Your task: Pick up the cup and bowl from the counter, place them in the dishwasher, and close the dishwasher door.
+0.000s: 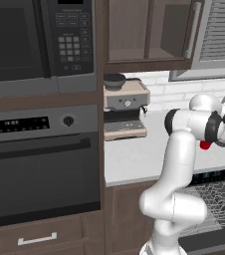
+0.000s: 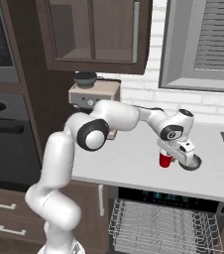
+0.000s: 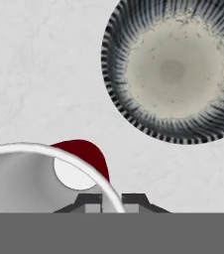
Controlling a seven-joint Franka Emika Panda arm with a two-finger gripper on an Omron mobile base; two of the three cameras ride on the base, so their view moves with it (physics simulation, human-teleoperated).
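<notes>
The cup [image 3: 82,154], red outside and white inside, stands on the counter [image 3: 34,74], and its white rim passes between my two fingertips. My gripper [image 3: 111,201] is shut on that rim. From the right base view the hand reaches down over the red cup [image 2: 166,159], with the gripper [image 2: 168,155] at its top edge. The bowl [image 3: 173,69], dark and ribbed with a pale inside, sits just beyond the cup; the hand partly covers the bowl [image 2: 195,163]. A bit of the cup [image 1: 205,145] peeks out under the wrist. Below, the dishwasher [image 2: 168,196] is open with its wire rack [image 2: 163,223] pulled out.
An espresso machine [image 1: 126,107] stands at the counter's left end against the wall. A tall unit to the left holds the wall oven [image 1: 40,169] and a microwave [image 1: 35,40]. Wall cabinets [image 2: 99,34] hang overhead. The lowered dishwasher door [image 1: 206,243] juts out by the base.
</notes>
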